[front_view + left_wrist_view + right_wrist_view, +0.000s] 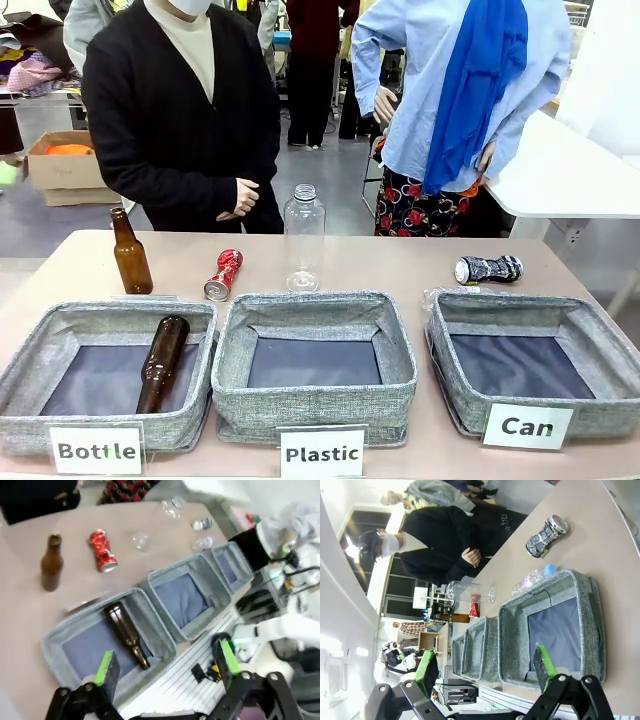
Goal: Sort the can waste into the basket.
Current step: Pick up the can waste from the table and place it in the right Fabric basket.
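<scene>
The bench point(400, 262) carries the basket point(600, 418) marked Can at right, seen empty. The patterned can point(488, 269) lies just behind it. The red can point(223, 274), near a clear bottle point(304, 238), could be knocked rolling. On the left gripper point(167, 667) and right gripper point(485, 667), jaws are spread wide, empty.

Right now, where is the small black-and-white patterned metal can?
In the front view, the dented black-and-white metal can lies on its side on the table, at the right, just behind the grey woven basket labelled "Can", outside it.
</scene>
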Available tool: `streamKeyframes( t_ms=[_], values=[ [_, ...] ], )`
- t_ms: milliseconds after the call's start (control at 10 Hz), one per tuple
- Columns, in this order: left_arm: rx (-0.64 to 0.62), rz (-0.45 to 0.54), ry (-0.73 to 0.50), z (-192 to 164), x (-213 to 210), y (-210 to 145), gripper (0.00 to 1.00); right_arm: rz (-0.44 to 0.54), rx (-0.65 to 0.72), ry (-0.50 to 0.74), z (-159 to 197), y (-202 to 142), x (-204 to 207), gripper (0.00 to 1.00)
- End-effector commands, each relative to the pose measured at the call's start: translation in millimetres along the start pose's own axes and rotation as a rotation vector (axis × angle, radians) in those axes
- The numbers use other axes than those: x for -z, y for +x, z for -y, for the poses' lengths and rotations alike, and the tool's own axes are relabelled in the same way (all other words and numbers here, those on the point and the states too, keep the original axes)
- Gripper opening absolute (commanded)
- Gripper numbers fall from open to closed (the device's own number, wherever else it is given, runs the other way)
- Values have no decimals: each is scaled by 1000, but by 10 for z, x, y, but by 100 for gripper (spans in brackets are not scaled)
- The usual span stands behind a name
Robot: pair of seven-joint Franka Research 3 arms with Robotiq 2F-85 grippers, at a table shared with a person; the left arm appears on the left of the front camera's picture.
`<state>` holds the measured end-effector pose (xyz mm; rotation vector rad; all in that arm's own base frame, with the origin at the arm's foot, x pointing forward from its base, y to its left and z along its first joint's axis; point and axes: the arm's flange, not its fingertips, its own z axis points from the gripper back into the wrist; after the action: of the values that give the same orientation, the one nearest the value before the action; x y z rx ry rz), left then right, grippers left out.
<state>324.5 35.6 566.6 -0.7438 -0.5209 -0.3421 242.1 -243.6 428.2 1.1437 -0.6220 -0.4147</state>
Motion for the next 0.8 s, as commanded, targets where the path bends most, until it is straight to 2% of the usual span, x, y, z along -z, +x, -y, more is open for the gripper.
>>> streamKeyframes(
  t_ms=[0, 100, 200, 500, 600, 700],
  values=[
    [39, -127, 62, -50, 562, 436, 100, 18, -26, 24, -1, 30, -2, 100],
    [31, -171, 81, -41, 1018, 663, 100, 18, -26, 24, -1, 30, -2, 100],
    [1, -182, 157, -49, 1357, 818, 100, 18, -26, 24, -1, 30, -2, 100],
    [-102, -244, 290, -248, 2171, 966, 100, 18, -26, 24, -1, 30, -2, 100],
    [-145, -279, 278, -291, 2350, 945, 100, 18, -26, 24, -1, 30, -2, 100],
    [-41, -210, 250, -238, 2094, 852, 100, 18, -26, 24, -1, 30, -2, 100]
  ],
)
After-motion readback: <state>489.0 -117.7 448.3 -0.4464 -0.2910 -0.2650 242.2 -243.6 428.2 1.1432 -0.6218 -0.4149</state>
